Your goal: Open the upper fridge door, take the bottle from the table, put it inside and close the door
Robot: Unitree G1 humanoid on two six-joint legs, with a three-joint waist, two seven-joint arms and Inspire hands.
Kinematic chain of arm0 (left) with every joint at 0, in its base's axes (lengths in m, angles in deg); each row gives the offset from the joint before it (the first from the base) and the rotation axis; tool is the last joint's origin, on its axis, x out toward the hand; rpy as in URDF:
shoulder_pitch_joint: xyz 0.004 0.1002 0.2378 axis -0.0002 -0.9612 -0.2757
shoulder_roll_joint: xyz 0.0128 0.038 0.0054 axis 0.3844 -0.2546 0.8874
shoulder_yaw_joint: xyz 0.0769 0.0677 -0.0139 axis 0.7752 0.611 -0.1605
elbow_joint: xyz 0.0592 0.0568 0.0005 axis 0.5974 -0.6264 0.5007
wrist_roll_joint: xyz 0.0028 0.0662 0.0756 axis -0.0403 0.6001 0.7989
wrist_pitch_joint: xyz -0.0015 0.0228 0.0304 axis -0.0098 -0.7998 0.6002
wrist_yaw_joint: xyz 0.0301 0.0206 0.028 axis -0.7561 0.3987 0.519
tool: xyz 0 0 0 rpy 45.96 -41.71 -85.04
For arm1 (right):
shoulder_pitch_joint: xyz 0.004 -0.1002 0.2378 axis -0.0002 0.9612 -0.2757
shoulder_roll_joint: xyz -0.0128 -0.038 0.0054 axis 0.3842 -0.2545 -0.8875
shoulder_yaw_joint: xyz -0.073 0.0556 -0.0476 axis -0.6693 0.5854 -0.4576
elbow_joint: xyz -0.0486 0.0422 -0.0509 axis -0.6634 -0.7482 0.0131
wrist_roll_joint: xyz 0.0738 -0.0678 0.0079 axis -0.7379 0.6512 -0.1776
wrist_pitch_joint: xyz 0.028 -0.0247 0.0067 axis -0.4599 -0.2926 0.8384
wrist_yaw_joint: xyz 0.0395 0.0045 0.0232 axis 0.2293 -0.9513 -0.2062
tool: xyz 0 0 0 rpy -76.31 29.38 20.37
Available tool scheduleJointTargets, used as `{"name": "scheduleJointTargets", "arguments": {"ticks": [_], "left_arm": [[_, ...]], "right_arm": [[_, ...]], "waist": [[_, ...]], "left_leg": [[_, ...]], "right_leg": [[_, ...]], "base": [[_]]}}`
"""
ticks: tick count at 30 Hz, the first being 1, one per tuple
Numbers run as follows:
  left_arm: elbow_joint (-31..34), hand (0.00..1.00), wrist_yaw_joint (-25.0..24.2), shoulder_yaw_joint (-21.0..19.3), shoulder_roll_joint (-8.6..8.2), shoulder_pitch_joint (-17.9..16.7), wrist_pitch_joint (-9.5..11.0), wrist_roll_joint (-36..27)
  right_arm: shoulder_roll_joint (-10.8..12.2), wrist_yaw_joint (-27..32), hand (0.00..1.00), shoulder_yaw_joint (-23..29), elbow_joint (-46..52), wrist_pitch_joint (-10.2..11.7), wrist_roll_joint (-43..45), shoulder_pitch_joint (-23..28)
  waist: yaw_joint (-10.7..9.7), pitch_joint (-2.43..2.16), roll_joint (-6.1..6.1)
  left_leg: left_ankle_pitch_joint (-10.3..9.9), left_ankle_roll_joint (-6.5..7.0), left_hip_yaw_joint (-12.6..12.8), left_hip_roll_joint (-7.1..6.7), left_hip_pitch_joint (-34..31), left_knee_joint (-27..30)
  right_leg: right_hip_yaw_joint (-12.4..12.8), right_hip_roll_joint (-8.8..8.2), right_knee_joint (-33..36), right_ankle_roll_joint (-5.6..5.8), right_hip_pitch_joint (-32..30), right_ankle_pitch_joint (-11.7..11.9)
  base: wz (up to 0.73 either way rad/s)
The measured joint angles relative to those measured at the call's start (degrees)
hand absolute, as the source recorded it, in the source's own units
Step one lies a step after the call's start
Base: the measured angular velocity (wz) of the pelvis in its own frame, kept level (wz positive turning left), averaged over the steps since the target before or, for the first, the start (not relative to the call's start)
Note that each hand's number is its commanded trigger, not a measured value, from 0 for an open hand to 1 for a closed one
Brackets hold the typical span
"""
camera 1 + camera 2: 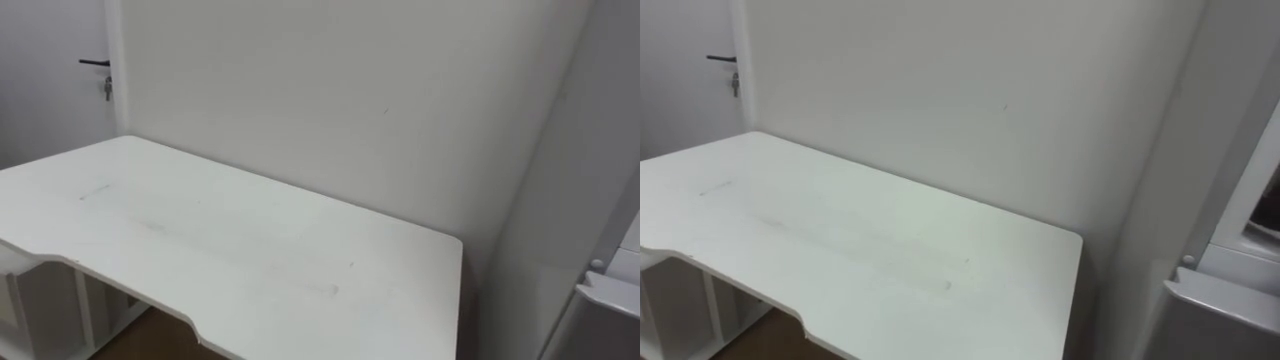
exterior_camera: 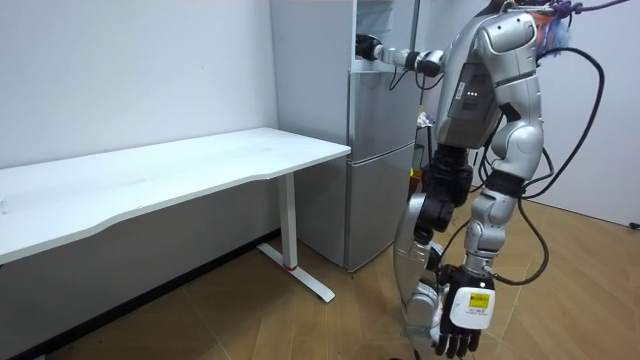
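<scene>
The robot stands just beside the grey fridge (image 2: 381, 180), on the room view's right of it, with the white table (image 1: 210, 245) off to its left. Its right hand (image 2: 368, 46) is raised at the edge of the upper compartment (image 2: 384, 22), which looks open. From this distance I cannot tell whether its fingers grip anything. The left hand (image 2: 462, 318) hangs low by the leg, fingers slack and empty. Whether the bottle is in the raised hand or already inside therefore cannot be told. The head camera looks at the table and wall (the fridge sits only at its right margin), so the step would likely go better with the gaze turned toward the shelf. Whenever the bottle is in hand, keep it upright, set it well back from the lip, and let go only once it stands on its own.
</scene>
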Motion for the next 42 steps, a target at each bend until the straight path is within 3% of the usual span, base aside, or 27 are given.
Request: {"name": "scheduleJointTargets", "arguments": {"ticks": [5,11,18,22,28,38,42], "left_arm": [[0.3,0.00,-0.4,0.0,0.39,0.0,0.0,0.1],[0.1,0.00,0.1,0.0,0.10,0.1,0.3,0.0],[0.1,0.00,1.5,0.0,-0.34,0.4,3.3,0.1],[0.1,0.00,1.5,0.0,-0.36,0.3,4.2,0.2],[-0.3,0.00,1.4,0.1,-0.39,0.7,6.3,1.6],[-1.6,0.00,1.5,0.7,-1.59,1.5,6.6,1.7],[-2.8,0.00,1.4,1.0,-2.07,1.5,7.6,3.6]], "right_arm": [[0.0,0.8,0.00,0.0,0.8,-0.1,0.5,0.3],[0.6,5.4,0.00,-0.1,8.7,-0.6,3.3,4.2],[1.9,13.5,0.00,-0.1,19.0,-0.2,4.1,8.5],[2.0,17.0,0.00,0.0,24.3,0.1,4.2,8.7],[2.0,19.8,0.00,0.8,35.7,2.1,4.2,12.0],[2.1,20.1,0.00,6.2,44.9,4.2,4.3,16.1],[4.4,20.6,0.00,8.3,47.8,5.3,6.4,16.8]], "waist": [[0.0,0.00,0.00],[0.3,-0.01,0.55],[0.1,-0.13,0.94],[-1.3,-0.08,1.04],[-3.1,0.34,1.62],[-5.1,0.44,2.07],[-5.8,0.40,1.96]], "left_leg": [[0.0,0.00,0.2,0.00,0.2,-0.1],[0.0,-0.02,0.5,-0.01,0.2,-0.5],[0.1,-0.04,1.2,-0.03,0.1,-1.1],[0.1,0.01,1.5,-0.04,-0.3,-1.4],[0.1,0.02,2.3,-0.04,0.3,-2.1],[0.1,0.01,3.5,0.18,0.4,-2.5],[0.1,-0.03,4.3,0.39,0.6,-2.7]], "right_leg": [[0.3,0.01,0.0,0.00,0.0,0.0],[0.7,0.01,0.2,0.00,-0.6,0.0],[1.8,0.12,0.2,0.00,-1.7,0.0],[2.1,0.14,0.2,0.01,-2.3,0.0],[3.1,0.28,0.1,0.04,-2.6,0.0],[3.5,0.41,0.2,0.04,-3.2,0.0],[4.3,0.70,0.2,0.02,-3.5,0.0]], "base": [[0.00],[-0.04],[-0.09],[-0.05],[-0.08],[-0.04],[-0.09]]}}
